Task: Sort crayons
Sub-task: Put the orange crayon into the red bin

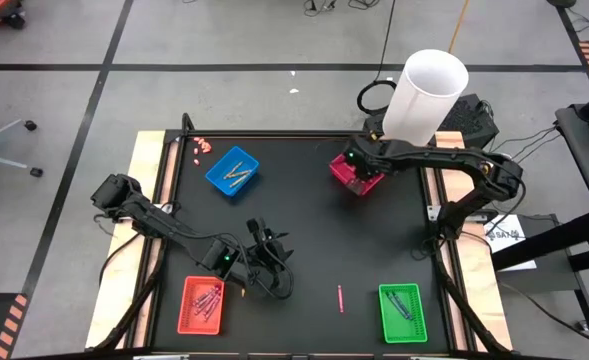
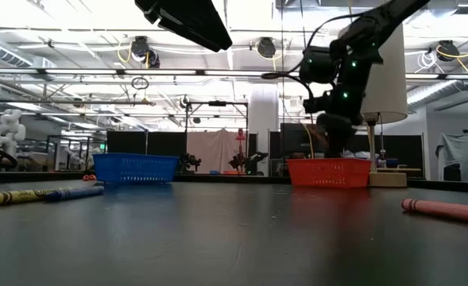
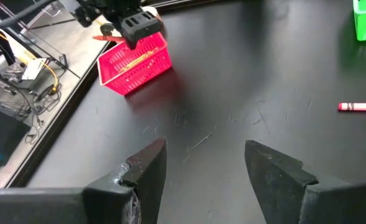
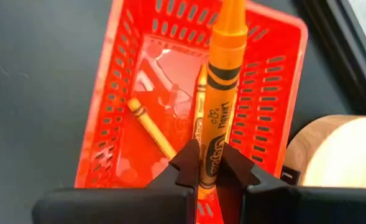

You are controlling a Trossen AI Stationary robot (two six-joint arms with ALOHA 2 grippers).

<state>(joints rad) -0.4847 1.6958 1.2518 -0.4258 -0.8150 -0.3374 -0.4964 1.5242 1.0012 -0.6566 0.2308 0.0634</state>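
My right gripper (image 1: 360,163) hangs over the magenta-red tray (image 1: 357,175) at the table's far right, shut on an orange crayon (image 4: 220,81). Inside that tray lie three more orange crayons (image 4: 151,130). My left gripper (image 3: 201,168) stands open near the front left (image 1: 264,250), nothing between its fingers. A pink crayon (image 1: 340,297) lies flat on the black table top near the front. The blue tray (image 1: 232,172), the red tray (image 1: 202,305) and the green tray (image 1: 402,312) each hold crayons. My right gripper pinches the orange crayon's wrapped shaft (image 4: 209,163) between its two fingertips, close to one end. The fingers slant down from above. The crayon sticks out beyond the fingers over the tray's inside, lifted clear of the tray.
A tall white tube (image 1: 424,95) on a wooden base (image 4: 338,149) stands just beyond the magenta-red tray. Tiny pink bits (image 1: 202,147) lie at the far left corner. A yellow crayon (image 2: 15,195) and a blue crayon (image 2: 75,191) show low at the left.
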